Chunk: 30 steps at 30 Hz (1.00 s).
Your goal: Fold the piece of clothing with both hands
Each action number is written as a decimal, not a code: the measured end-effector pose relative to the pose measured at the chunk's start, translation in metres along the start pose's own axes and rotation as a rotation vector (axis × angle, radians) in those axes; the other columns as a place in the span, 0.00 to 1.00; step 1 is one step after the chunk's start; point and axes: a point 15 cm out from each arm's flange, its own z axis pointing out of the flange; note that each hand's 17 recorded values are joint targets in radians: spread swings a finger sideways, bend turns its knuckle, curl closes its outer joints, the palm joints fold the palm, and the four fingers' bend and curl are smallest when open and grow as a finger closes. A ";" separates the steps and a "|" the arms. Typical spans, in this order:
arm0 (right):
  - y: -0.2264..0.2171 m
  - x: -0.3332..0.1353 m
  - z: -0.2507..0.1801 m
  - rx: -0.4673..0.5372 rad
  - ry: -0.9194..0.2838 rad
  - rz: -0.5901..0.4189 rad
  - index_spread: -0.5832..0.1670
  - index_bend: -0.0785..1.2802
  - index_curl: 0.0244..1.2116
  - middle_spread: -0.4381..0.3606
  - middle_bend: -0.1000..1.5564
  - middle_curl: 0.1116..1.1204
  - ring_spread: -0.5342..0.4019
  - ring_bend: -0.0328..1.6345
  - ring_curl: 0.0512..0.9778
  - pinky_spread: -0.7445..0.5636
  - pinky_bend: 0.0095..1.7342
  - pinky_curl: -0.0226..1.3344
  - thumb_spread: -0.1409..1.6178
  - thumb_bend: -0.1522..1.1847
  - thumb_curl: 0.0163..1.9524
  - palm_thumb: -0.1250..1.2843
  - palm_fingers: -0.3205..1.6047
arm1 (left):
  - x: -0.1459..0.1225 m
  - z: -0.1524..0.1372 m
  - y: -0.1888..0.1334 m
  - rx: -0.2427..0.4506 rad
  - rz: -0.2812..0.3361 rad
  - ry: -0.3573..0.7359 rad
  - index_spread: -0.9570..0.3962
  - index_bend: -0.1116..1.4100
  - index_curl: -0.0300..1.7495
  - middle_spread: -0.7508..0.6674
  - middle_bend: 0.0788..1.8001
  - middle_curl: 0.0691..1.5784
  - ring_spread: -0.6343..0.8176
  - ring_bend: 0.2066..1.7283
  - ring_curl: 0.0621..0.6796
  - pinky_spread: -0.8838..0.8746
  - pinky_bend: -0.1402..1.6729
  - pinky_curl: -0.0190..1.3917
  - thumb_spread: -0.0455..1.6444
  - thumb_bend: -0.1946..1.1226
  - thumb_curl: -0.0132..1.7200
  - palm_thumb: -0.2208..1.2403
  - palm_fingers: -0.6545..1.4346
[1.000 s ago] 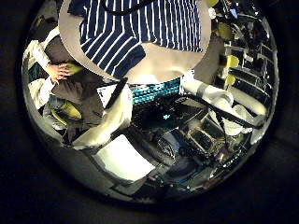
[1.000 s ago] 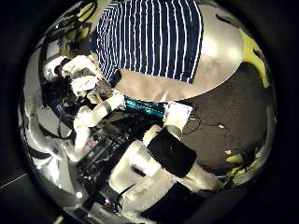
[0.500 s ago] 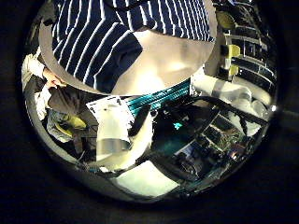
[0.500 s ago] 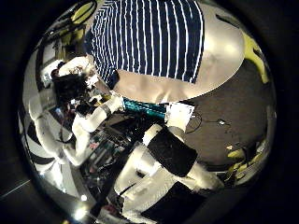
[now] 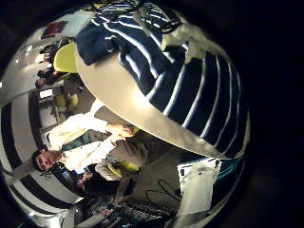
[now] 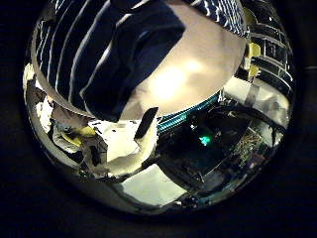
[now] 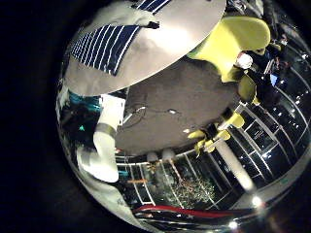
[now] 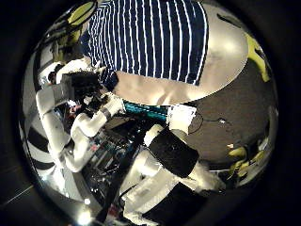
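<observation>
Item: striped shirt [image 8: 150,38], navy and white, lying spread on a round pale surface [image 8: 226,56].

Left robot hand [image 8: 80,89]: we see it in the right palm's view at the shirt's edge; whether it grips cloth we cannot tell.

Right robot hand: a finger shows over the shirt, state unknown.

Risks, as we judge: a one-sided pinch skews the fold; cloth bunches or slides off the surface edge.
</observation>
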 end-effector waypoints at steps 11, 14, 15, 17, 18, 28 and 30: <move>-0.007 -0.016 0.007 -0.015 -0.012 -0.028 0.32 0.18 0.24 0.54 0.23 0.26 0.63 0.45 0.18 0.88 0.46 0.07 0.86 0.11 0.12 0.39 0.31 | -0.011 -0.029 -0.030 0.132 -0.046 -0.010 0.56 0.21 0.21 0.32 0.36 0.41 0.16 0.67 0.51 0.23 0.69 0.35 0.62 0.20 0.23 0.63 0.83; -0.011 -0.022 0.008 -0.009 -0.005 -0.047 0.33 0.17 0.23 0.52 0.23 0.26 0.59 0.48 0.19 0.85 0.48 0.08 0.85 0.11 0.12 0.41 0.33 | -0.018 -0.042 -0.034 0.159 -0.057 -0.008 0.49 0.24 0.24 0.27 0.39 0.46 0.13 0.70 0.58 0.20 0.74 0.39 0.64 0.21 0.25 0.69 0.84; -0.014 -0.027 0.011 -0.008 -0.009 -0.057 0.33 0.16 0.23 0.51 0.23 0.26 0.58 0.49 0.20 0.84 0.48 0.08 0.85 0.11 0.13 0.41 0.33 | -0.021 -0.046 -0.034 0.161 -0.059 -0.008 0.47 0.26 0.25 0.26 0.39 0.48 0.13 0.71 0.60 0.20 0.75 0.40 0.64 0.21 0.25 0.70 0.84; -0.016 -0.037 0.025 -0.031 -0.020 -0.078 0.35 0.16 0.22 0.50 0.25 0.27 0.54 0.52 0.21 0.80 0.50 0.08 0.84 0.11 0.13 0.43 0.35 | -0.026 -0.053 -0.033 0.156 -0.061 -0.007 0.43 0.29 0.28 0.23 0.40 0.51 0.12 0.73 0.63 0.19 0.77 0.41 0.64 0.21 0.27 0.73 0.83; -0.017 -0.041 0.034 -0.045 -0.026 -0.085 0.35 0.16 0.22 0.50 0.25 0.27 0.52 0.52 0.22 0.79 0.50 0.08 0.84 0.11 0.13 0.44 0.35 | -0.028 -0.056 -0.032 0.155 -0.062 -0.006 0.42 0.30 0.29 0.21 0.41 0.52 0.12 0.74 0.65 0.19 0.78 0.42 0.65 0.21 0.27 0.74 0.83; -0.039 -0.062 0.084 -0.045 0.011 -0.081 0.42 0.18 0.22 0.48 0.31 0.31 0.45 0.55 0.25 0.72 0.51 0.06 0.77 0.09 0.15 0.44 0.32 | -0.036 -0.082 -0.031 0.107 -0.031 0.004 0.29 0.34 0.41 0.13 0.42 0.62 0.12 0.78 0.73 0.18 0.82 0.46 0.65 0.15 0.31 0.77 0.78; -0.043 -0.066 0.093 -0.043 0.024 -0.074 0.42 0.18 0.22 0.48 0.31 0.31 0.45 0.54 0.25 0.72 0.52 0.06 0.77 0.10 0.15 0.44 0.31 | -0.035 -0.084 -0.033 0.108 -0.028 0.013 0.28 0.34 0.44 0.12 0.43 0.63 0.12 0.79 0.74 0.18 0.82 0.46 0.66 0.14 0.31 0.77 0.78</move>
